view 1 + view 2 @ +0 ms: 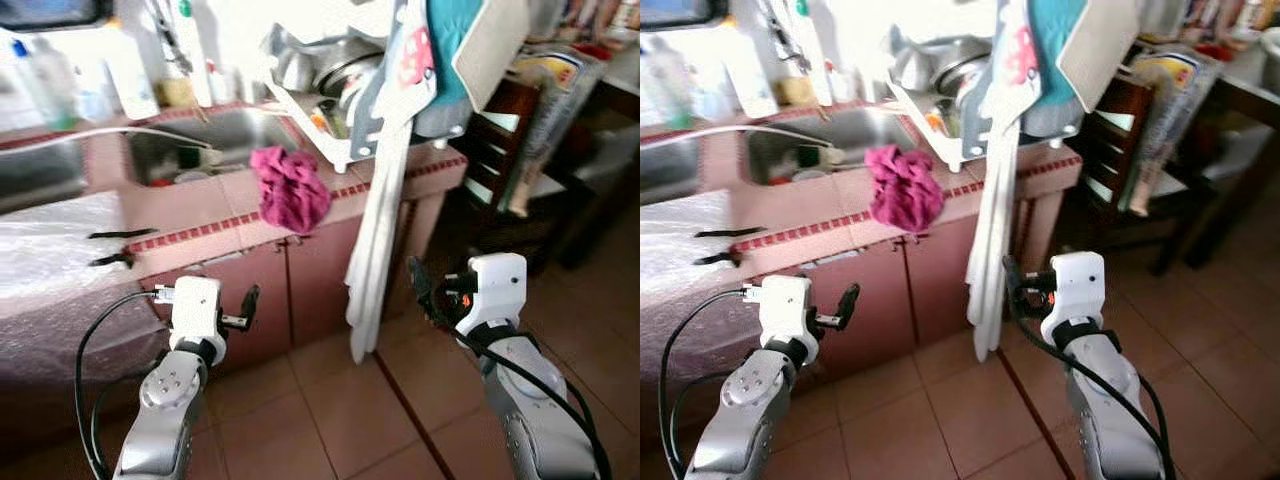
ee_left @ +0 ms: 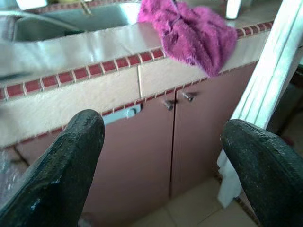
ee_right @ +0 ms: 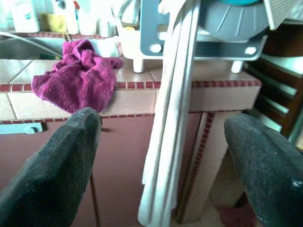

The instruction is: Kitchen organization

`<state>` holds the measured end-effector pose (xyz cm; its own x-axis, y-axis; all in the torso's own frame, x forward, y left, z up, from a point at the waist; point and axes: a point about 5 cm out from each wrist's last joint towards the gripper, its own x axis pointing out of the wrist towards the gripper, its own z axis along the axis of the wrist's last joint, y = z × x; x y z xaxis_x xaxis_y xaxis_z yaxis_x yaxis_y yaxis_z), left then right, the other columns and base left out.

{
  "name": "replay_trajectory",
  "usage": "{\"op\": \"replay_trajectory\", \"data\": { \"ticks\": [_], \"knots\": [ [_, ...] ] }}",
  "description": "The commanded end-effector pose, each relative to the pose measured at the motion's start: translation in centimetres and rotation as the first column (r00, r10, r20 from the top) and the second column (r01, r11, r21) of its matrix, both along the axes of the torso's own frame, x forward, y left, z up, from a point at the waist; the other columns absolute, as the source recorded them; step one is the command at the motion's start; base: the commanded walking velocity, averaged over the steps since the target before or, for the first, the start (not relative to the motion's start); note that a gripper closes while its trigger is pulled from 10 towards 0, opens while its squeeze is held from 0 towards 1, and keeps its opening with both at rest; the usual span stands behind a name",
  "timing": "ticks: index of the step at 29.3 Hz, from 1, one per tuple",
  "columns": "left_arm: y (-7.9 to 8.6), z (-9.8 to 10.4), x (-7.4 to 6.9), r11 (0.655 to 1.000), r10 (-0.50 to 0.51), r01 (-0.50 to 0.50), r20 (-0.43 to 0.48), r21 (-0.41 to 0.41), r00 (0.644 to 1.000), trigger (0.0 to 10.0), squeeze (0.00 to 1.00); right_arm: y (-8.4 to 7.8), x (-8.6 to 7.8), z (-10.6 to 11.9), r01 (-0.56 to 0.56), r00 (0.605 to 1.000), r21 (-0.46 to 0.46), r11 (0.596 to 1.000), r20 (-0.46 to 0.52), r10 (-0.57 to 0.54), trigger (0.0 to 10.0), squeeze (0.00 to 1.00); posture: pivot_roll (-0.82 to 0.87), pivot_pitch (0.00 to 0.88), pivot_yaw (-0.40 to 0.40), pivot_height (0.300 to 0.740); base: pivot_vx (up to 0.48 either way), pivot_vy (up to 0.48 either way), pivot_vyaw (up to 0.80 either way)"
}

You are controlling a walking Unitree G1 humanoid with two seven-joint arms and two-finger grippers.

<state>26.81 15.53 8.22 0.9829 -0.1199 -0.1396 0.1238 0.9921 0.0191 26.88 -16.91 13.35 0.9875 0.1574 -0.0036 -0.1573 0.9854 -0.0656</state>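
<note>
A crumpled magenta cloth [image 1: 291, 187] lies on the tiled counter [image 1: 200, 205], hanging over its front edge above the cabinet doors [image 1: 290, 290]. Behind it is a steel sink [image 1: 200, 145]. My left gripper [image 1: 248, 305] is held low in front of the cabinet, open and holding nothing. My right gripper [image 1: 418, 282] hangs open beside a long white cloth [image 1: 380, 230] that drapes from the dish rack [image 1: 330, 110]. In the left wrist view the magenta cloth [image 2: 191, 33] sits beyond my black fingers [image 2: 71, 165]. The right wrist view shows the cloth [image 3: 78, 80] and the white cloth [image 3: 165, 123] ahead.
The dish rack holds metal bowls and a grey board, with a teal plate-like item above. Bottles [image 1: 130, 60] stand behind the sink. Clear plastic [image 1: 50, 245] covers the counter at left. A dark wooden chair [image 1: 500, 150] stands right. Tiled floor [image 1: 330, 410] lies below.
</note>
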Motion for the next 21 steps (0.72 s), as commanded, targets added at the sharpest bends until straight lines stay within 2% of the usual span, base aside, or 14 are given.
{"op": "replay_trajectory", "data": {
  "ticks": [1, 5, 9, 16, 17, 21],
  "knots": [
    [0.7, 0.5, 0.1, 0.999, 0.039, -0.039, 0.022, -0.015, 0.999, 10.0, 0.00, 0.0, 0.1, 0.3, 0.006, 1.000, 0.005, 1.000, 0.013, -0.006, 10.0, 0.00, 0.01, 0.000, -0.013, 0.740, 0.000, 0.000, 0.80],
    [1.2, 0.7, 0.2, 0.995, 0.101, -0.101, 0.029, -0.021, 0.994, 10.0, 0.00, 0.2, 0.3, 0.4, -0.002, 1.000, 0.012, 1.000, 0.021, 0.002, 10.0, 0.00, 0.01, 0.000, -0.018, 0.740, 0.000, 0.000, 0.71],
    [1.4, 0.5, 0.3, 0.992, 0.123, -0.123, -0.017, 0.023, 0.992, 10.0, 0.00, 0.2, 0.7, 0.3, -0.007, 1.000, 0.010, 1.000, 0.022, 0.006, 10.0, 0.00, 0.02, 0.000, -0.021, 0.740, 0.000, 0.000, 0.00],
    [1.6, 0.9, 0.7, 0.990, 0.137, -0.137, -0.003, 0.028, 0.990, 10.0, 0.00, 0.4, 0.9, 0.4, -0.007, 1.000, 0.022, 1.000, 0.027, 0.006, 10.0, 0.00, 0.02, 0.000, -0.018, 0.740, 0.000, 0.000, 0.00],
    [1.4, 1.2, 1.0, 0.990, 0.130, -0.131, 0.018, 0.047, 0.991, 10.0, 0.00, 0.5, 0.8, 0.3, -0.006, 1.000, 0.033, 0.999, 0.022, 0.005, 10.0, 0.00, 0.02, 0.000, -0.015, 0.740, 0.000, 0.000, 0.00],
    [1.4, 1.4, 1.2, 0.990, 0.135, -0.136, 0.021, 0.047, 0.991, 10.0, 0.00, 0.5, 0.8, 0.2, -0.002, 1.000, 0.046, 0.999, 0.018, 0.002, 10.0, 0.00, 0.02, 0.000, -0.015, 0.740, 0.000, 0.381, 0.00]
  ]
}}
